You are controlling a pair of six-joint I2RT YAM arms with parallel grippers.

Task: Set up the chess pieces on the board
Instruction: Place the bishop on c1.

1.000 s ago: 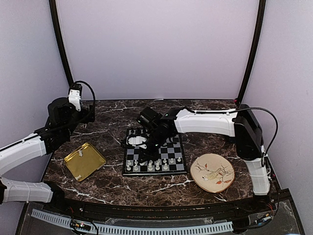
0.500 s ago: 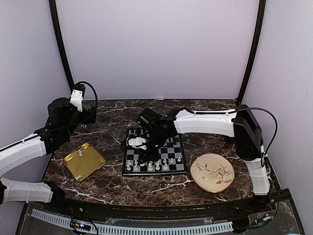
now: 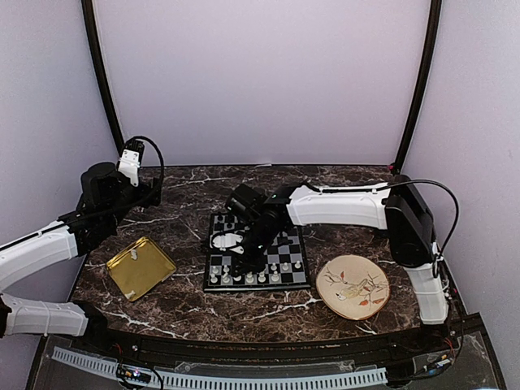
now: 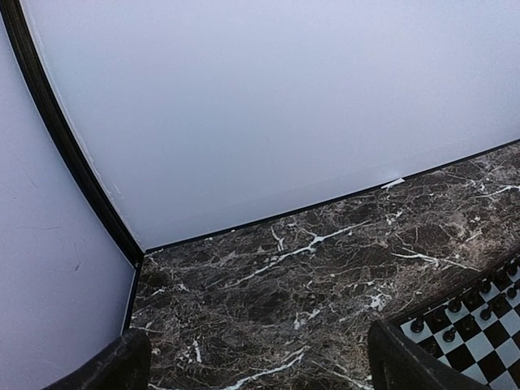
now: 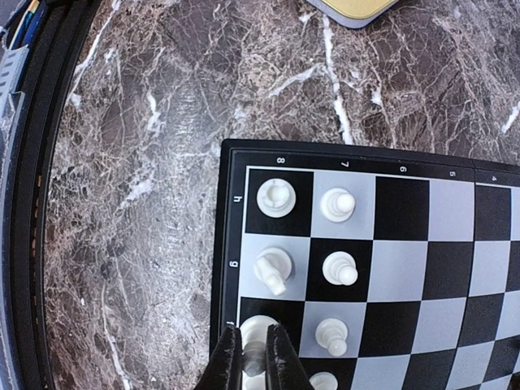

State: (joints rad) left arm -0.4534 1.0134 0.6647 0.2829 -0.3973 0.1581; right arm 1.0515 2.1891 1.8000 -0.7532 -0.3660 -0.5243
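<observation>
Right tool down at the near edge of the board, pinching one white chess piece on the front row, third square from the left corner. Other white chess pieces close on its left and just behind, none touching it. Bare strip of surface between that edge and the front rail. Lots of free squares in the middle of the board. Since a second ago: lower and closer to the front row. Left tool spread wide, holding nothing, up over the back left corner, at the same height as before. Gold tray left of the board, plate just right of it. Dark marble with white veins, pale walls all round.
</observation>
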